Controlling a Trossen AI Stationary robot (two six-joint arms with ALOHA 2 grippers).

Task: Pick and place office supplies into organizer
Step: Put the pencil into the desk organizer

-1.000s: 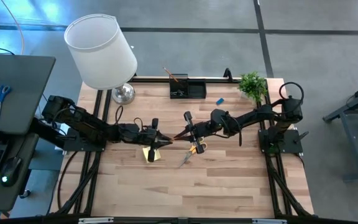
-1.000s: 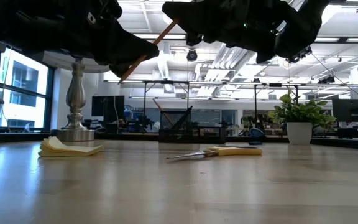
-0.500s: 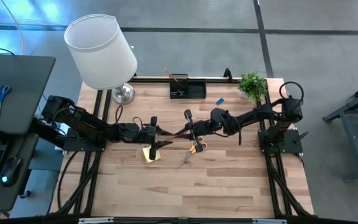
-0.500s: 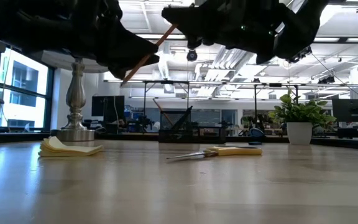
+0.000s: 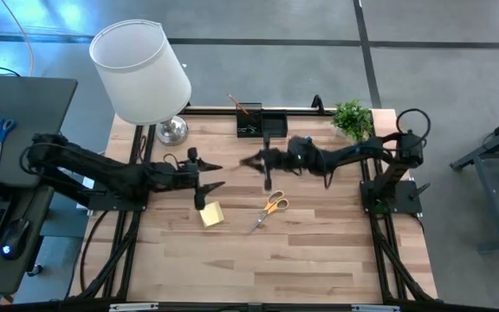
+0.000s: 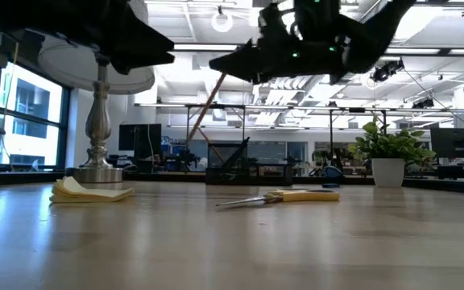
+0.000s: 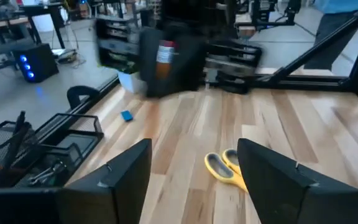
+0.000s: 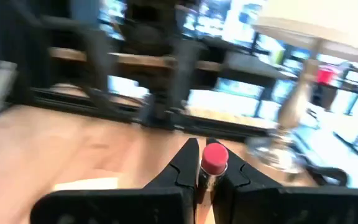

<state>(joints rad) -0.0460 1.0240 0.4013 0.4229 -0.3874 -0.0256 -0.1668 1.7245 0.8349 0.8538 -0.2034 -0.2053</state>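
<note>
In the middle of the overhead frame, the right hand (image 5: 262,162) is gripping a pencil (image 8: 213,163), its fingers (image 8: 185,163) closed tight on it just below the pink eraser tip. It is hovering above the tabletop (image 5: 319,251), just below the black organizer (image 5: 261,123) at upper centre. The left hand (image 5: 208,174) is hanging at centre left with its fingers spread wide, holding nothing. The sticky-note pad (image 5: 211,214) and orange scissors (image 5: 269,209) are lying below them on the wood.
</note>
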